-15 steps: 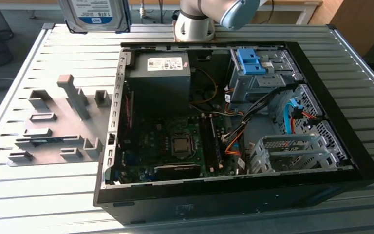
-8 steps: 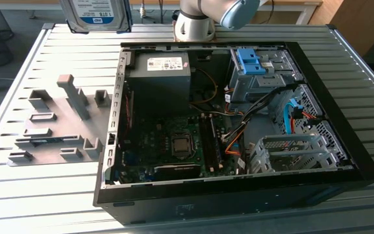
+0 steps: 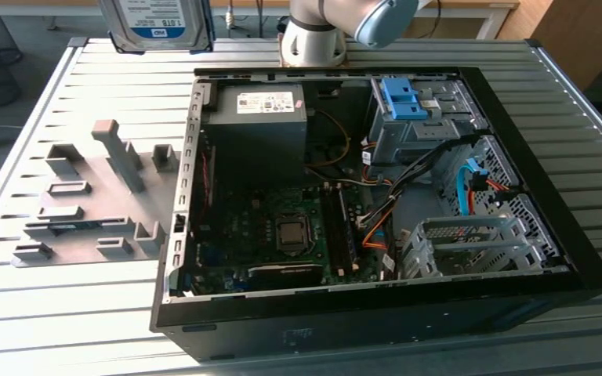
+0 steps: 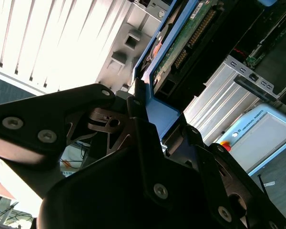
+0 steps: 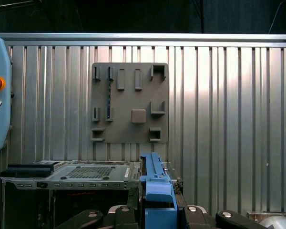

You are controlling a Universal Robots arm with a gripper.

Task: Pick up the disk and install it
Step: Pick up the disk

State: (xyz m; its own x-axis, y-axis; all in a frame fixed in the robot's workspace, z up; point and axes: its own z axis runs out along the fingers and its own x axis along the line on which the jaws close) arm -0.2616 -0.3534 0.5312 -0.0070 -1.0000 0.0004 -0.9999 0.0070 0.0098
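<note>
"Exterior view has the disk hanging label-out, up past the open computer case and off its corner towards the exterior view's left."

"And the gripper?"

"Its jaws are clamped on the disk's blue-framed edge in the second wrist view. The disk's long axis seems to run straight out from them."

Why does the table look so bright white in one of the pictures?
In the second wrist view, glare washes the table to near white, leaving the end effector, shut on the disk, dark; in the first wrist view the table shows a paler stripe; in the exterior view the computer case has a shadowed inside.
</note>
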